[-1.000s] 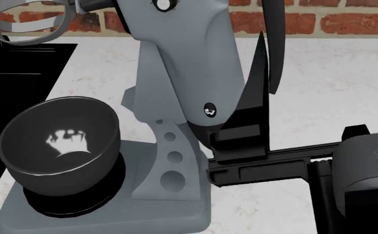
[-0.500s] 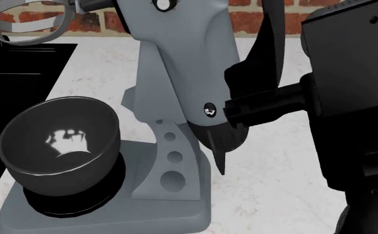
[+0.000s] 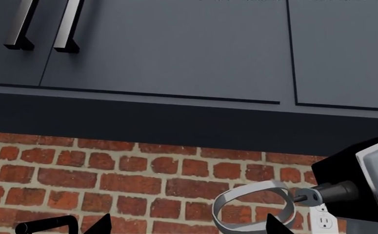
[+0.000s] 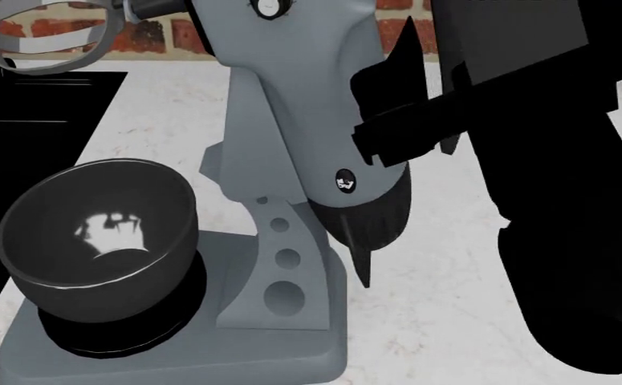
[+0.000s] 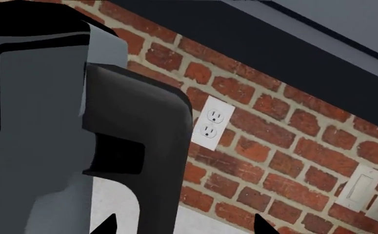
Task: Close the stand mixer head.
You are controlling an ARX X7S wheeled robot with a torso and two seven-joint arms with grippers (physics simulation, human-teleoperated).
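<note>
The stand mixer head [image 4: 300,96] is tilted up, light grey, with its logo badge [image 4: 344,181], white knob [image 4: 270,6] and dark rear cap [image 4: 380,212]. Its loop beater [image 4: 48,36] hangs high over the dark bowl [image 4: 96,233]. My right gripper [image 4: 426,48] is open, close beside the head's rear. In the right wrist view the rear cap [image 5: 143,146] lies between the spread fingertips of the right gripper [image 5: 185,226]. My left gripper [image 3: 187,226] is open and empty, facing the beater [image 3: 254,212] and the head's front [image 3: 377,185]. It is out of the head view.
The grey base [image 4: 182,357] and holed neck [image 4: 281,265] stand on a white marble counter [image 4: 525,104]. A black cooktop [image 4: 32,112] lies at the left. A brick wall with an outlet [image 5: 211,122] and dark cabinets [image 3: 175,48] are behind.
My right arm has risen from low beside the base to the level of the head's rear. The mixer head, beater and bowl have not moved.
</note>
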